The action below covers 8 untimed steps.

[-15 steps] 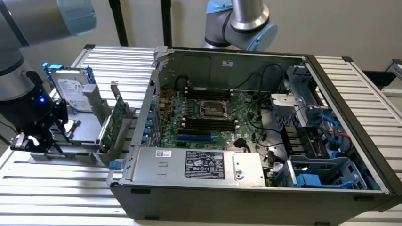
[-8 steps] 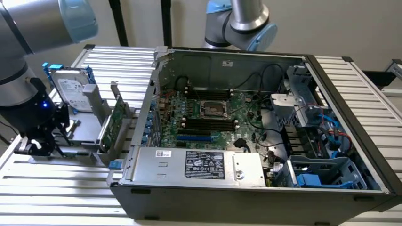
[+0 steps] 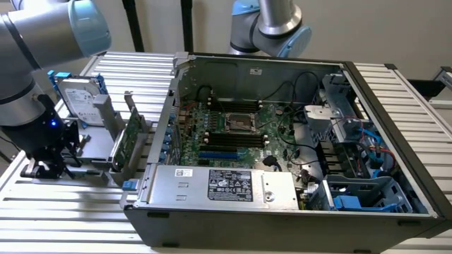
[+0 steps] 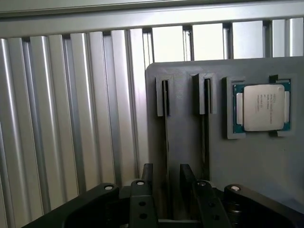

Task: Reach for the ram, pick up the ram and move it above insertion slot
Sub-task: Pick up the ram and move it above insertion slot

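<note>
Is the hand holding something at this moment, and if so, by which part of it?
Nothing is held, it seems. The hand is open, its fingers on either side of the ram, not touching it.

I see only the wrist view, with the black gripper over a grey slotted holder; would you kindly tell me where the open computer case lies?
Observer: The open grey computer case lies to the exterior view's right of the gripper and the grey slotted holder.
Operator: Thank you. Where are the motherboard's slots?
Observer: The long black slots lie near the middle of the green motherboard.
Operator: What stands between gripper and case?
Observer: A tall green expansion card with a metal bracket stands there.
</note>
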Each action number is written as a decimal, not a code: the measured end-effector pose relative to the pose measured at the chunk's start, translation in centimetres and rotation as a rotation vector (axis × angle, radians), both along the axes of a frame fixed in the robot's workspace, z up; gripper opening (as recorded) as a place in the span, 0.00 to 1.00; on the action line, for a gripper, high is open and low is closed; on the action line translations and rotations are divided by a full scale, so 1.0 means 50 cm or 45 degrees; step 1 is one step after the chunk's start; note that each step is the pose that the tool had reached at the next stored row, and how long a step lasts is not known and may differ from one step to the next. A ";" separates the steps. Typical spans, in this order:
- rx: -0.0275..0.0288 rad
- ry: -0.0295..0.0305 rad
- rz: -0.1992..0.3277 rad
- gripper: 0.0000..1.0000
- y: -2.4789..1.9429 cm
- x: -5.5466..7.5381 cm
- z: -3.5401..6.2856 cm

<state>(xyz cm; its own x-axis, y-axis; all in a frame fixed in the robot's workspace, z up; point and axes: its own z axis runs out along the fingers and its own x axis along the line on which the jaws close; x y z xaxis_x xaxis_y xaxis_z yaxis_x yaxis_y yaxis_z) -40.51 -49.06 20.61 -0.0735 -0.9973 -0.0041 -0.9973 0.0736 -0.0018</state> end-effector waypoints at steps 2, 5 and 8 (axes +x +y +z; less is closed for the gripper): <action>0.0000 0.0000 0.007 0.36 0.0032 0.000 -0.002; 0.0003 -0.0002 0.018 0.36 0.0080 -0.001 -0.004; 0.0001 0.0004 0.023 0.36 0.0081 -0.002 -0.006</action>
